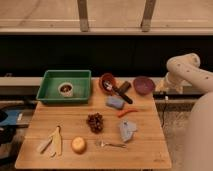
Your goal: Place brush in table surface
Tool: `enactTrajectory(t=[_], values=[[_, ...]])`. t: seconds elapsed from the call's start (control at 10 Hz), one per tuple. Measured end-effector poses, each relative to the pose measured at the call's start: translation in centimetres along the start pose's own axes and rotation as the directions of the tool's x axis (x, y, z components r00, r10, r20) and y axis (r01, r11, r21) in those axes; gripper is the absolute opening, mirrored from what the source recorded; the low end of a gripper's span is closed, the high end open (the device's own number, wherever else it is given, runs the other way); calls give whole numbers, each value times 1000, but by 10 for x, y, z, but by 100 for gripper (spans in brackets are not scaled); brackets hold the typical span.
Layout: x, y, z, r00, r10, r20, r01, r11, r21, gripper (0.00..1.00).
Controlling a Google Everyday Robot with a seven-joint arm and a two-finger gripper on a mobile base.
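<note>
One bench (150, 145), light wooden planks, rectangular. One green tray (47, 95) at the far left corner, with one small round dish (65, 89) inside it. Two bowls along the far edge: red-brown bowl (105, 78) just right of the tray, purple bowl (143, 85) near the far right corner. One brush (120, 93): pale head lies inside the red-brown bowl, black handle runs out over the rim, slanting toward the front right. One dark block (124, 87) just beside the handle, between the two bowls. Mid-bench: one blue lump (115, 102), one short orange stick (126, 112), one dark grape bunch (94, 122), one grey-blue crumpled piece (127, 129). Front row: one pale piece, one yellow banana peel; one yellow round fruit (78, 144); one small fork (111, 145). Bare wood at the front right corner and in the strip in front of the tray. Hand (161, 86) hangs off the bench's far right corner, beside the purple bowl, well apart from the brush; fingers spread wide, holding nothing.
</note>
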Motion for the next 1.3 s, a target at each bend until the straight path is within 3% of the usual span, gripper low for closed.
enactTrajectory(t=[0.3,0.6,0.8,1.0,1.1,1.2,1.3], values=[[-12,30,-10,995,-92,32,93,996,-8,80],[-24,93,-13,969,-242,42,243,970,-26,80],[-27,137,-16,939,-339,53,342,938,-53,80],[-23,186,-24,892,-445,75,451,888,-94,80],[-16,208,-33,859,-504,91,512,850,-125,80],[-8,220,-41,841,-532,102,542,829,-139,80],[-4,226,-45,831,-546,108,556,818,-144,80]])
